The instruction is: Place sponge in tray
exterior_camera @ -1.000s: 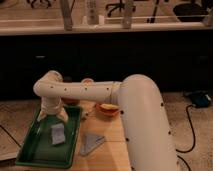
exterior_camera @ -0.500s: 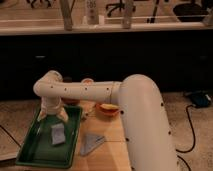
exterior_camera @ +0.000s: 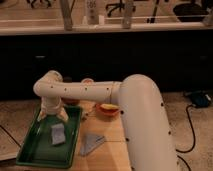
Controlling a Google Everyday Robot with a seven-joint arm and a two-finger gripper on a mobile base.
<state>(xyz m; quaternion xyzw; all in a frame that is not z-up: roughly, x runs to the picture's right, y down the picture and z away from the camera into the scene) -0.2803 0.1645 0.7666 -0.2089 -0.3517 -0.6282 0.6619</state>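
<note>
The dark green tray (exterior_camera: 35, 150) lies at the left of the wooden table. The small blue-grey sponge (exterior_camera: 58, 134) lies flat inside it, near its right side. My gripper (exterior_camera: 52, 117) hangs over the tray's far half, just above and behind the sponge. Its two fingers are spread apart, with nothing between them. The white arm reaches in from the lower right and bends down to the gripper.
An orange-red bowl (exterior_camera: 107, 108) sits on the table right of the tray. A flat grey triangular piece (exterior_camera: 91, 143) lies beside the tray's right rim. A dark counter front stands behind the table. A cable (exterior_camera: 189, 130) runs along the floor at right.
</note>
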